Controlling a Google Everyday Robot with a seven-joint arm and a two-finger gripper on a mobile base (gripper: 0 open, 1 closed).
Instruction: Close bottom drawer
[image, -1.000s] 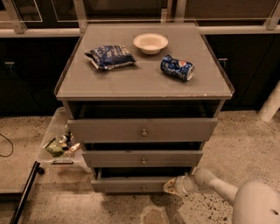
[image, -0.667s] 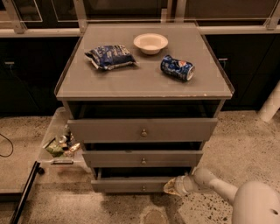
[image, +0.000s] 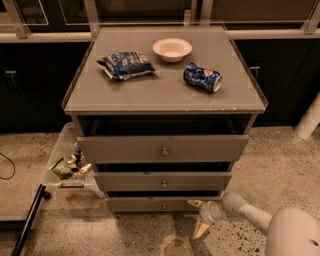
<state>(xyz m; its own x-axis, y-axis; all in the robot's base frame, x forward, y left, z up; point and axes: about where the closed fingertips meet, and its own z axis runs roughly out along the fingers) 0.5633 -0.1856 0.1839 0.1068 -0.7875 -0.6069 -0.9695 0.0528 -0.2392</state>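
Observation:
The grey cabinet (image: 165, 92) has three drawers, all pulled out a little. The bottom drawer (image: 145, 204) is the lowest and narrowest front, with a small round knob (image: 163, 205). It sticks out only slightly, with a thin dark gap above it. My gripper (image: 198, 216) is low at the drawer's right front corner, just above the floor. Its fingers are spread: one fingertip (image: 194, 203) is against the drawer front and the other (image: 200, 230) points down at the floor. It holds nothing.
On the cabinet top lie a blue chip bag (image: 125, 64), a white bowl (image: 172, 49) and a blue can (image: 202, 78) on its side. A clear bin (image: 65, 165) with small items stands at the cabinet's left. The floor is speckled; dark cabinets stand behind.
The bottom drawer front has moved back toward the cabinet, and my gripper has opened wide at its right end.

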